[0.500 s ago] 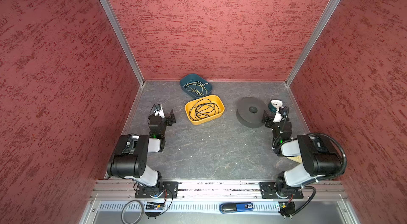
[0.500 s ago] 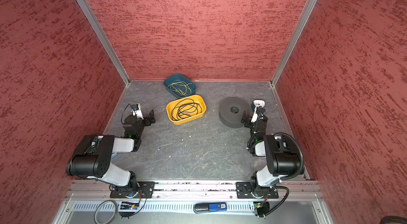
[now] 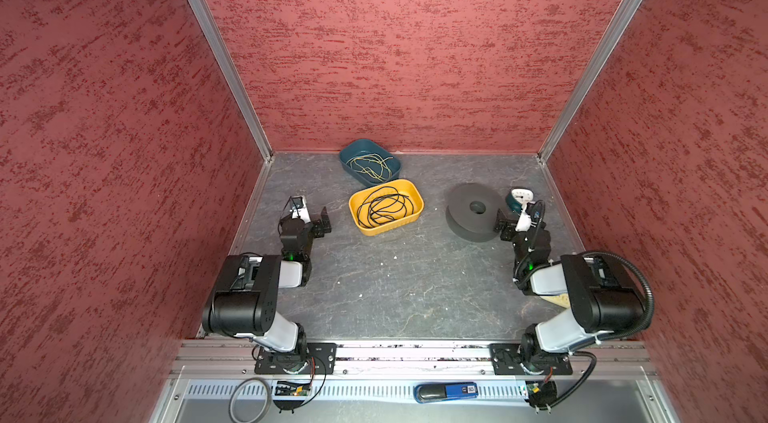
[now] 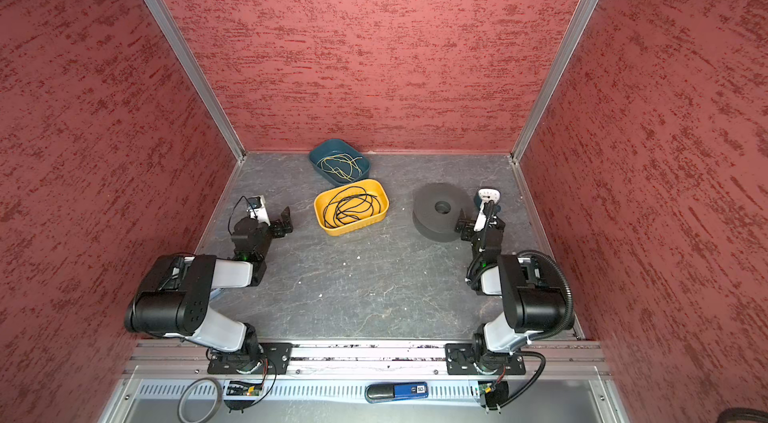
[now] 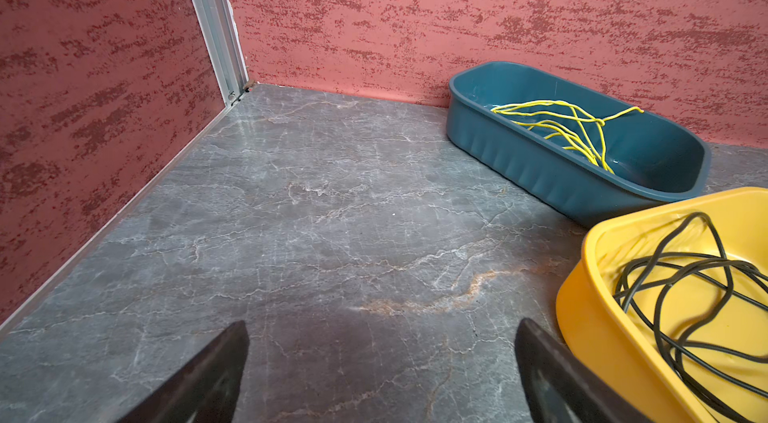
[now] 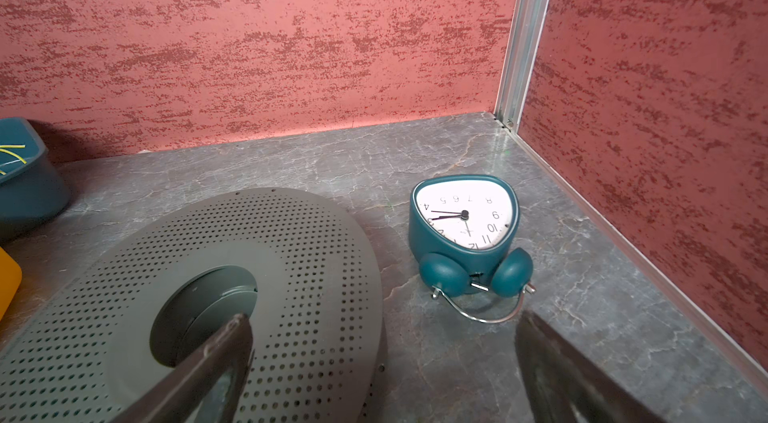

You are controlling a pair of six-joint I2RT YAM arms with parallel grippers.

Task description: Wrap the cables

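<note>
Left gripper (image 5: 380, 327), right gripper (image 6: 384, 319) wide, empty; cable (image 3: 384, 209) in yellow tray (image 3: 376, 229); grey disc (image 6: 311, 254), clock (image 6: 463, 217) near right

The only clear writing is on the white dial of the teal alarm clock (image 6: 463, 217): black numerals 4, 5, 6, 7, 8, 9, 10, 11 and 12, seen upside down in the right wrist view. In both top views the blue device (image 3: 446, 392) on the front rail bears a small white label, too small to read.
</note>
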